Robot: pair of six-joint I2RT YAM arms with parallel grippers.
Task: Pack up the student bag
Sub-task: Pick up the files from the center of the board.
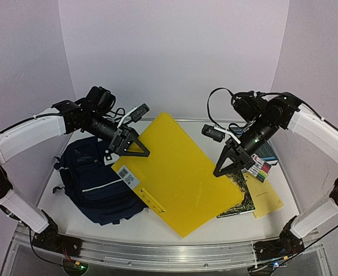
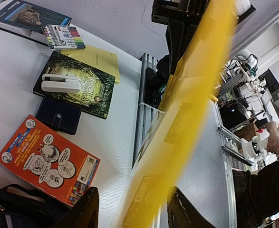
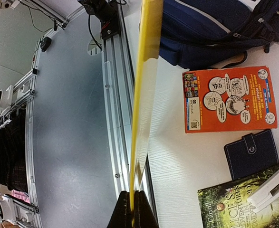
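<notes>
- Top external view: the student bag lies on the left, one side overlapped by the yellow folder.
- The right gripper is clenched on the folder's right edge — holding it lifted, likely for bagging.
- The left gripper straddles the opposite edge, jaws apart and not yet pinching — probably there to steady it.

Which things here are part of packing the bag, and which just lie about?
In the job: bag; yellow folder, pinched by the right gripper, with the left gripper astride it, jaws apart.
Lying about, untouched: orange book, wallet, green book, stapler on it, markers, yellow pad, dark book.
</notes>
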